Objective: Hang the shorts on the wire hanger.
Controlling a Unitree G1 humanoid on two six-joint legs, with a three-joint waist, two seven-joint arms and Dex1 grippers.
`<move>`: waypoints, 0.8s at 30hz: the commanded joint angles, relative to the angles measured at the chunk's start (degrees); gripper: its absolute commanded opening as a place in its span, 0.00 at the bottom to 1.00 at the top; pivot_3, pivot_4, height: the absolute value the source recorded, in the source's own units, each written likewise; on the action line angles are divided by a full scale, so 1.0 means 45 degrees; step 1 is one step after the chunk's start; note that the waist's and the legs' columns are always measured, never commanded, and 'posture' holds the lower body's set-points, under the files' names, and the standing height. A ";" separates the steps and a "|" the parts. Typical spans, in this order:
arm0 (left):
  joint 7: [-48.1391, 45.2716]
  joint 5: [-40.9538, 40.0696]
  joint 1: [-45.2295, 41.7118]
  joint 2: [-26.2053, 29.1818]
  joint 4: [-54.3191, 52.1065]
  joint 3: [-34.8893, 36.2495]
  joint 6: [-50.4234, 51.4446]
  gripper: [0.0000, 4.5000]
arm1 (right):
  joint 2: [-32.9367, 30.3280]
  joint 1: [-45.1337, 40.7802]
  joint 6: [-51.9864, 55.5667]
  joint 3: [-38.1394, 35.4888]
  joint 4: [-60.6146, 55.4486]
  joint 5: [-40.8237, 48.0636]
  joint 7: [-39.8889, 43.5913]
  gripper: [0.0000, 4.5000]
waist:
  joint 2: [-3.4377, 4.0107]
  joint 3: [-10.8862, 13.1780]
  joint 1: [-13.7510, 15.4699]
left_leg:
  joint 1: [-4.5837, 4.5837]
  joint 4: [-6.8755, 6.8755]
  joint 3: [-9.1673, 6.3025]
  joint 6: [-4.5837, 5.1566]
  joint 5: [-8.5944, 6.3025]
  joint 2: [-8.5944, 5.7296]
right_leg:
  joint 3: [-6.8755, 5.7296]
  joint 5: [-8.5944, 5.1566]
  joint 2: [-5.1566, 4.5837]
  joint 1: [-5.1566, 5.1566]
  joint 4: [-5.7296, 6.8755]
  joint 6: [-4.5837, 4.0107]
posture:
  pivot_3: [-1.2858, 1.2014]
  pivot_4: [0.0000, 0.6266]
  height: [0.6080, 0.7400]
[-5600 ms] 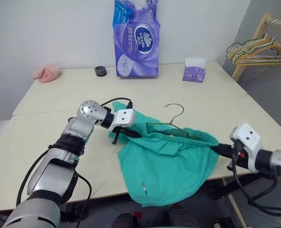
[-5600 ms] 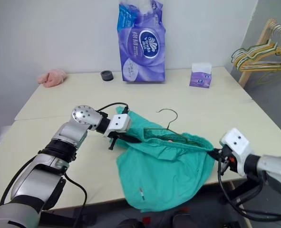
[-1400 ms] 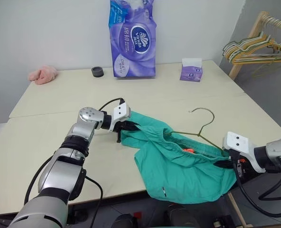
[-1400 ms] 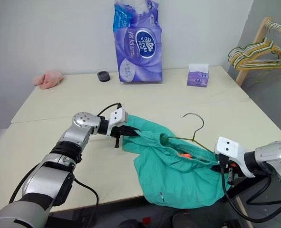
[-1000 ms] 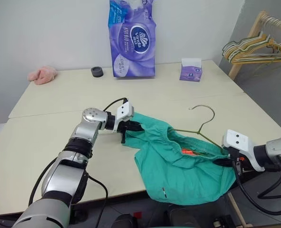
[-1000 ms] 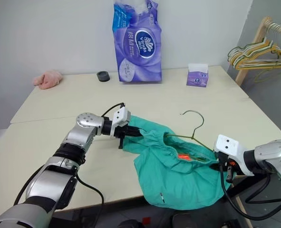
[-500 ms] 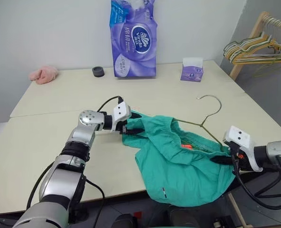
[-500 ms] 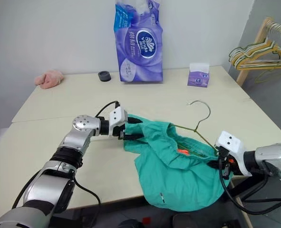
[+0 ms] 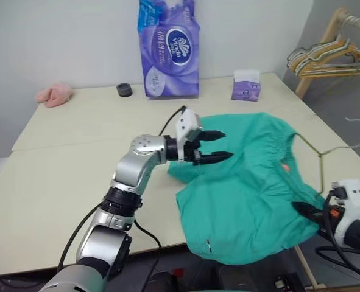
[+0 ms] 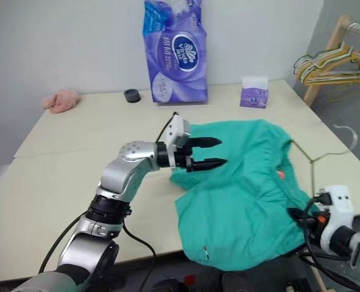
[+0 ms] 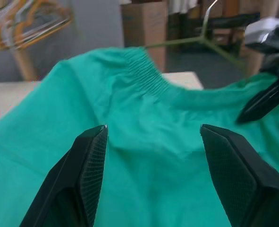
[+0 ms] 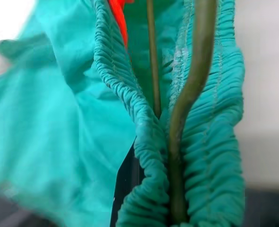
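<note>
The teal shorts [image 9: 253, 182] lie spread over the table's near right part and hang off its front edge. My left gripper [image 9: 219, 146] hovers open above their left side, touching nothing; the left wrist view shows its fingers [image 11: 89, 156] wide apart over the fabric. The thin olive wire hanger [image 9: 319, 164] runs through the gathered waistband, and its hook points right, past the table edge. At the near right, my right gripper [image 9: 304, 211] is shut on the waistband [image 12: 125, 94] and the hanger wire [image 12: 191, 85] together. An orange drawstring [image 9: 284, 166] peeks out.
A tall purple tissue pack [image 9: 167, 48], a small purple tissue box [image 9: 247, 85], a black roll [image 9: 124, 90] and a pink cloth [image 9: 56, 94] sit along the table's far side. A wooden rack with several pastel hangers [image 9: 329, 58] stands at the far right.
My left gripper has opened, let go of the shorts, and risen rightward over them. The right gripper drew back and rolled, swinging the hanger's hook to the right and spreading the shorts out.
</note>
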 commanded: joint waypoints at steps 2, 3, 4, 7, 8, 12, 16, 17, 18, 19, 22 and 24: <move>0.0323 -0.0461 -0.0790 -0.1152 -0.0854 -0.0631 0.0262 0.73 | -0.0516 0.0439 0.0095 -0.3139 0.0086 0.1910 -0.2150 0.00 | -0.0014 0.0310 -0.0206 | -0.0019 0.0000 -0.0024 -0.0001 0.0002 0.0011 | -0.0017 -0.0013 0.0043 0.0000 -0.0005 0.0011 | 0.33 0.34 1.00; 0.0303 -0.0482 -0.0888 -0.1341 -0.0872 -0.0729 0.0258 0.73 | -0.0889 0.0648 0.0095 -0.3590 0.0240 0.2387 -0.2546 0.00 | 0.0005 0.0415 -0.0301 | -0.0021 -0.0001 -0.0022 0.0001 0.0000 0.0006 | -0.0014 -0.0024 0.0051 0.0002 -0.0005 0.0017 | 0.33 0.35 1.00; 0.0278 -0.0483 -0.1001 -0.1549 -0.0832 -0.0853 0.0212 0.73 | -0.1297 0.0931 0.0095 -0.4091 0.0597 0.3208 -0.3067 0.00 | 0.0011 0.0551 -0.0419 | -0.0035 -0.0001 -0.0014 0.0002 0.0000 0.0002 | -0.0007 -0.0023 0.0056 -0.0003 -0.0010 0.0017 | 0.33 0.37 1.00; 0.0342 -0.0410 -0.1472 -0.2526 -0.0397 -0.1324 -0.0179 0.73 | -0.3108 0.1138 0.0095 -0.5374 0.2242 0.5006 -0.5144 0.00 | -0.0048 0.0781 -0.0857 | -0.0041 -0.0003 0.0046 0.0048 -0.0027 -0.0016 | 0.0039 -0.0031 0.0084 -0.0003 -0.0032 0.0032 | 0.32 0.39 1.00; 0.0347 -0.0315 -0.1580 -0.2819 -0.0330 -0.1548 -0.0359 0.73 | -0.3811 0.0841 0.0095 -0.5643 0.3012 0.5407 -0.5914 0.00 | -0.0076 0.0860 -0.1048 | -0.0048 -0.0003 0.0068 0.0057 -0.0032 -0.0021 | 0.0042 -0.0033 0.0084 0.0002 -0.0038 0.0035 | 0.32 0.39 1.00; 0.0622 -0.0229 -0.1814 -0.3542 -0.0210 -0.1854 -0.0630 0.73 | -0.5666 0.0160 0.0095 -0.5978 0.5083 0.6863 -0.8239 0.00 | -0.0099 0.1013 -0.1714 | -0.0112 -0.0008 0.0127 0.0103 -0.0043 -0.0017 | 0.0067 -0.0052 0.0090 0.0009 -0.0156 0.0113 | 0.32 0.39 1.00; 0.0990 0.0093 -0.2346 -0.4300 0.0372 -0.2166 -0.1186 0.73 | -0.7559 -0.1379 0.0095 -0.5585 0.7579 0.6228 -0.9767 0.00 | -0.0077 0.1062 -0.2045 | -0.0113 -0.0009 0.0140 0.0104 -0.0043 -0.0014 | 0.0083 -0.0057 0.0104 0.0009 -0.0167 0.0124 | 0.32 0.39 1.00; 0.1023 0.0124 -0.2454 -0.4451 0.0490 -0.2166 -0.1317 0.73 | -0.7959 -0.1717 0.0095 -0.5444 0.8138 0.5934 -0.9895 0.00 | -0.0077 0.1073 -0.2091 | -0.0111 -0.0016 0.0153 0.0107 -0.0041 -0.0018 | 0.0095 -0.0057 0.0105 0.0008 -0.0177 0.0128 | 0.32 0.38 1.00; 0.1067 0.0116 -0.2544 -0.4567 0.0560 -0.2130 -0.1386 0.73 | -0.8289 -0.2058 0.0095 -0.5304 0.8651 0.5684 -0.9988 0.00 | -0.0072 0.1079 -0.2095 | -0.0109 -0.0018 0.0167 0.0109 -0.0042 -0.0017 | 0.0108 -0.0058 0.0109 0.0007 -0.0182 0.0131 | 0.32 0.38 1.00; 0.1105 0.0083 -0.2607 -0.4629 0.0592 -0.2082 -0.1381 0.73 | -0.8507 -0.2302 0.0095 -0.5203 0.9042 0.5541 -1.0065 0.00 | -0.0079 0.1085 -0.2108 | -0.0107 -0.0029 0.0174 0.0112 -0.0043 -0.0019 | 0.0120 -0.0060 0.0110 0.0006 -0.0186 0.0136 | 0.32 0.38 1.00; 0.1158 0.0129 -0.2816 -0.4797 0.0786 -0.2038 -0.1612 0.73 | -0.9300 -0.3133 0.0074 -0.4715 1.0442 0.4360 -0.9814 0.00 | -0.0074 0.1098 -0.2130 | -0.0101 -0.0043 0.0206 0.0120 -0.0049 -0.0014 | 0.0198 -0.0065 0.0122 -0.0006 -0.0193 0.0146 | 0.32 0.37 1.00; 0.1174 0.0137 -0.2948 -0.4892 0.0921 -0.2025 -0.1762 0.73 | -0.9836 -0.3459 -0.0098 -0.4270 1.1405 0.3410 -0.9284 0.00 | -0.0068 0.1103 -0.2131 | -0.0081 -0.0051 0.0264 0.0138 -0.0059 -0.0014 | 0.0249 -0.0069 0.0121 -0.0009 -0.0192 0.0165 | 0.32 0.37 1.00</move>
